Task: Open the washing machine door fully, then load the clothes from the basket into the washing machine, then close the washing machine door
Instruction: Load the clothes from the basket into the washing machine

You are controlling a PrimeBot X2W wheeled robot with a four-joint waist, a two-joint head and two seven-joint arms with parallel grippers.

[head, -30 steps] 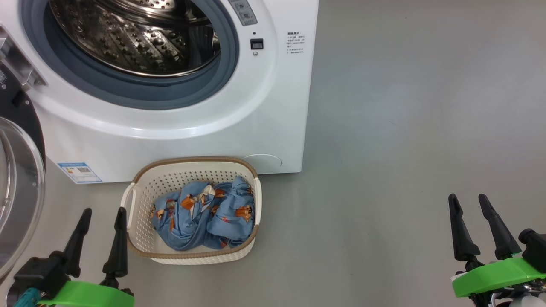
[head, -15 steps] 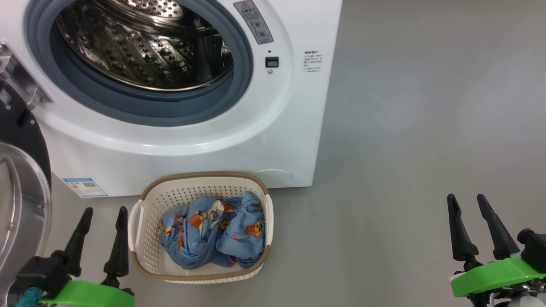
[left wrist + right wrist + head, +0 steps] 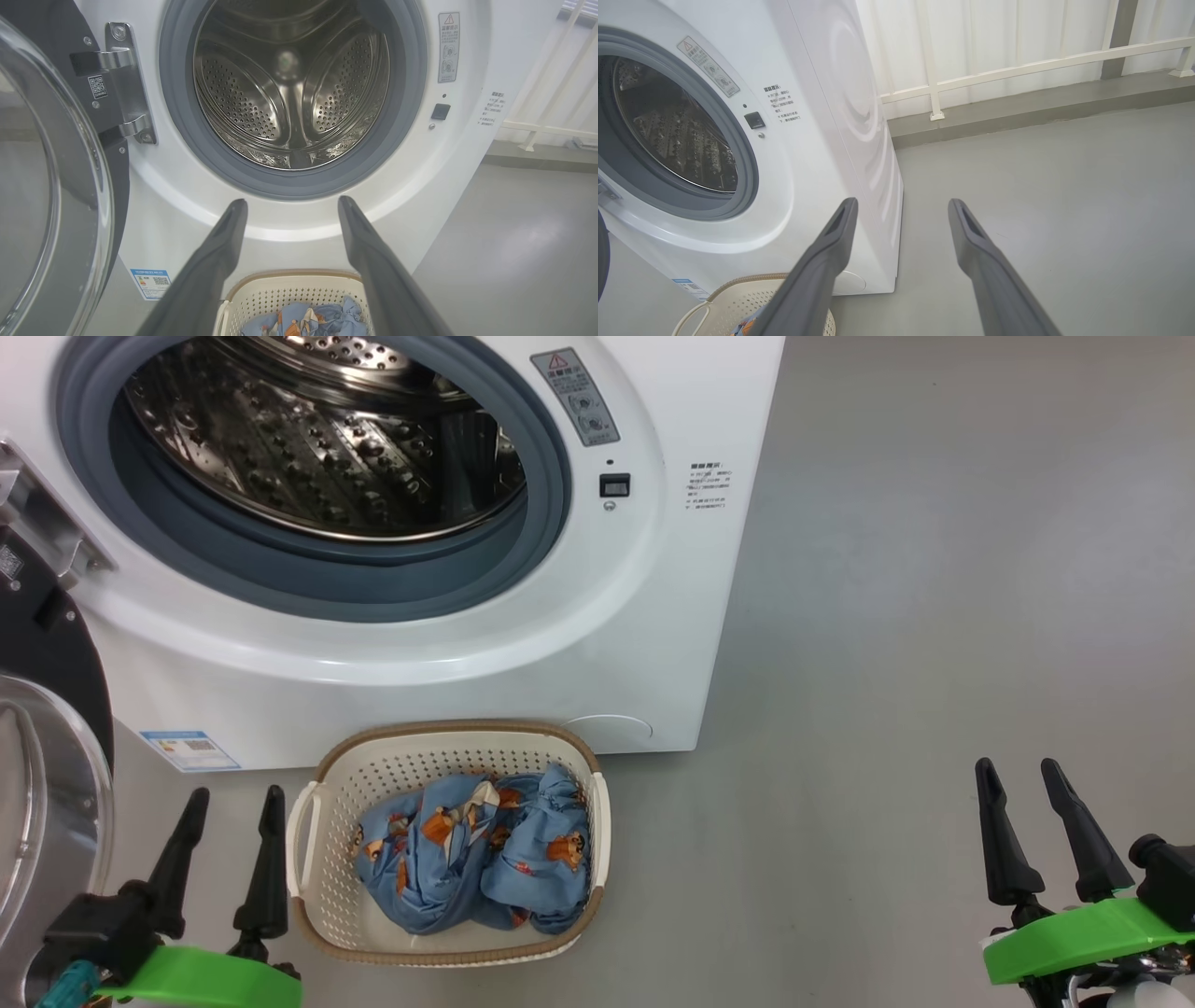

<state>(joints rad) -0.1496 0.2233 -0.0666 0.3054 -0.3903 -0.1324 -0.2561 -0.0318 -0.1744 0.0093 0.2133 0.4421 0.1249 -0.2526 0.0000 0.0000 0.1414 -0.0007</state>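
Left hand: fingers spread, empty, just left of basket. Washing machine door swung wide, further left of basket. Clothes bunched inside basket. Washing machine directly behind basket. Right hand: spread, empty, well right of basket. Likely loading step: left hand nearest, so come over rim, pinch thick fold mid-heap, lift clear of basket.

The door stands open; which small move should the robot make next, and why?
Probably lower the left pincer onto the clothes in the basket: the washing machine door stands open, the drum is empty, and that open pincer hangs just beside the basket.
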